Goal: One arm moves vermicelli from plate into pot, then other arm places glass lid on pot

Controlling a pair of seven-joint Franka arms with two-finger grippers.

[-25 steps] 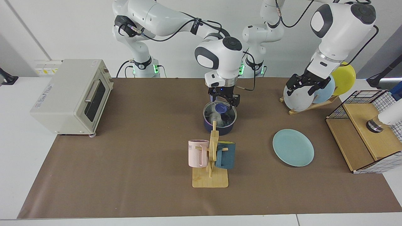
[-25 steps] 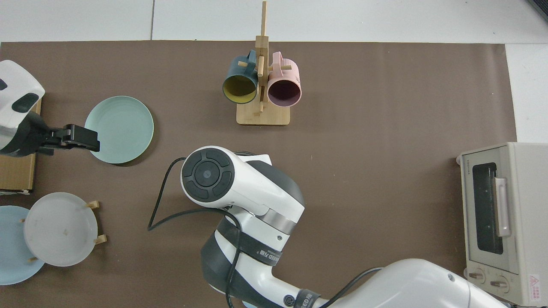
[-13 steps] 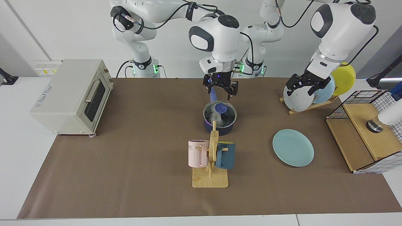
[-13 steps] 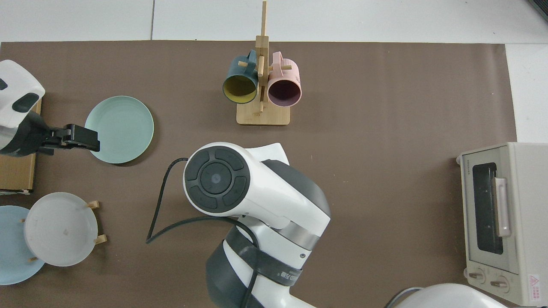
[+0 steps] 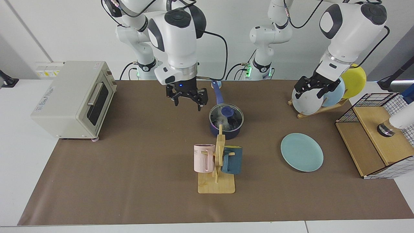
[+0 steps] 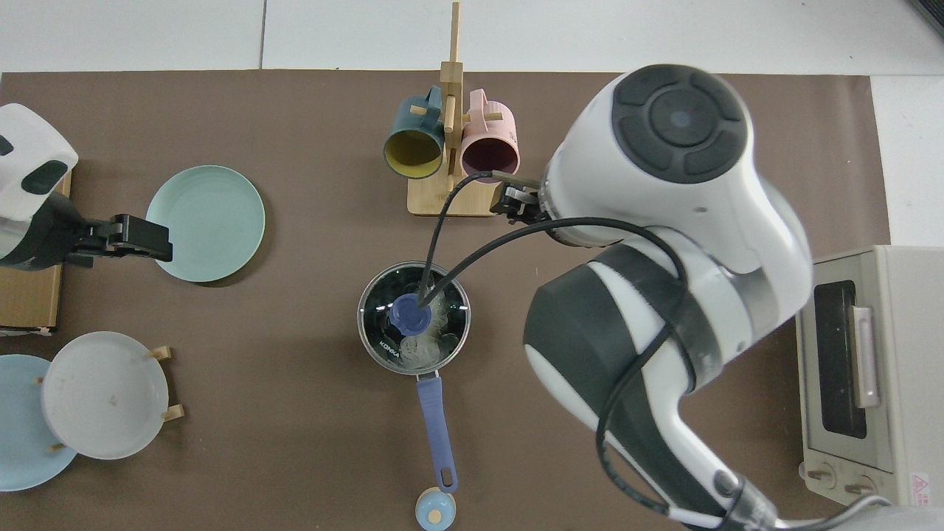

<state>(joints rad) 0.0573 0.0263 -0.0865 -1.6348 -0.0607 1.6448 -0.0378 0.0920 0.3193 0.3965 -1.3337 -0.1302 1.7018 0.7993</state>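
Facing view: glass lid (image 5: 226,114) is sitting on the pot (image 5: 225,124), vermicelli (image 5: 223,122) showing through the glass. Right gripper (image 5: 187,98) is hanging above the mat, just off the pot toward the toaster oven (image 5: 73,98), fingers spread, gripping nothing. Left gripper (image 5: 313,88) is waiting by the racked plates (image 5: 323,94), well away from the pot, fingers parted and empty. Plate (image 5: 301,152) is lying bare, near the pot on the basket side.

Top view: pot (image 6: 414,318) is sitting lidded, glass lid (image 6: 413,316) covering the vermicelli (image 6: 428,343), handle pointing away from the mug rack (image 6: 451,140). Right arm's wrist is partly hiding its gripper. Left gripper (image 6: 140,237) is hovering at the plate (image 6: 206,223) rim, far from the pot.
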